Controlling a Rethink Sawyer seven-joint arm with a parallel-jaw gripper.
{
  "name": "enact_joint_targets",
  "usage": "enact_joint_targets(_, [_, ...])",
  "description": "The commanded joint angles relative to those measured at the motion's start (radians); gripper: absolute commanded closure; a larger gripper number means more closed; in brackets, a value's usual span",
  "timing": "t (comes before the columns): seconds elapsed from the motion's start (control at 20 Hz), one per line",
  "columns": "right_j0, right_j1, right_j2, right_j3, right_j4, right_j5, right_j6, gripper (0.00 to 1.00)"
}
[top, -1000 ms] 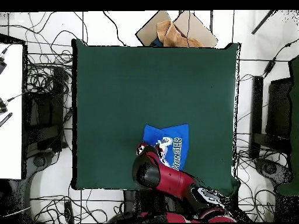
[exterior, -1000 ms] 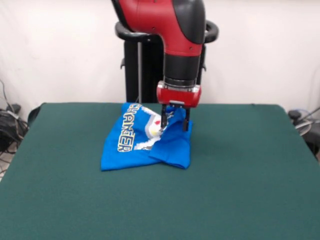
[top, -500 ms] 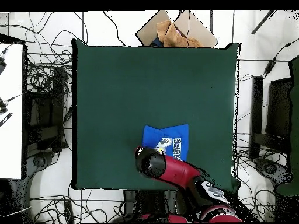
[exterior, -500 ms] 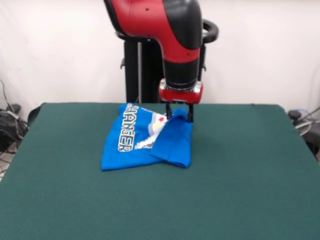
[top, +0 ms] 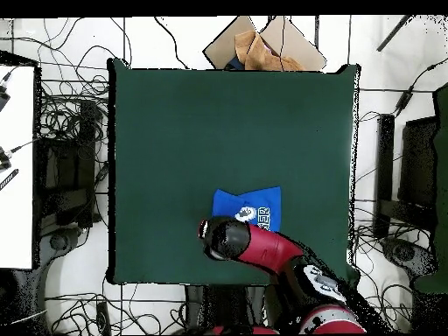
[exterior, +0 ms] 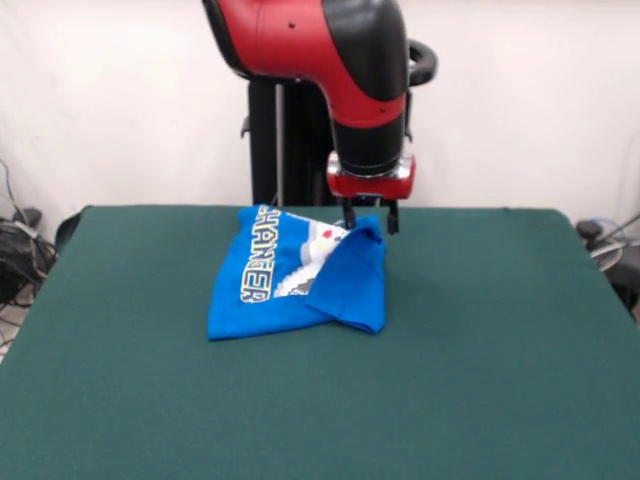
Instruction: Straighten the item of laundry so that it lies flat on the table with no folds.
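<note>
I am in the middle of unfolding: my gripper is open over the near corner of the flap of the T-shirt, my two dark fingers spread rather than pressed on the fabric. The shirt lies on the near half of the table, close under my arm, well clear of the side edges; in the overhead view my red arm covers much of it and hides my gripper. It is a soft, limp knit in bright blue, with yellow-white lettering running along its left part and a pale pixel print half buried under the flap. That flap is a doubled layer with a rounded fold edge, lying slantwise across the right side. I judge the job far from done: next I should grip this corner and carry it outward, away from the print, keeping it low so the layer peels open instead of dragging the whole shirt over the felt-like green cloth.
</note>
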Motion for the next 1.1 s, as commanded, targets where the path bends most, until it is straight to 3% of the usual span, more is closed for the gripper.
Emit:
enact_joint_targets(0.05, [0.027,0.042,0.105,-0.109,0.009,-0.123,0.142,0.00])
enact_joint_targets(0.3, [0.017,0.087,0.103,-0.131,-0.042,-0.355,0.162,0.00])
enact_joint_targets(0.4, [0.013,0.088,0.105,-0.137,-0.045,-0.378,0.162,0.00])
enact_joint_targets(0.9, [0.009,0.073,0.159,-0.141,0.002,-0.265,0.136,0.00])
enact_joint_targets(1.1, [0.030,0.051,0.153,-0.139,0.041,-0.128,0.136,0.00])
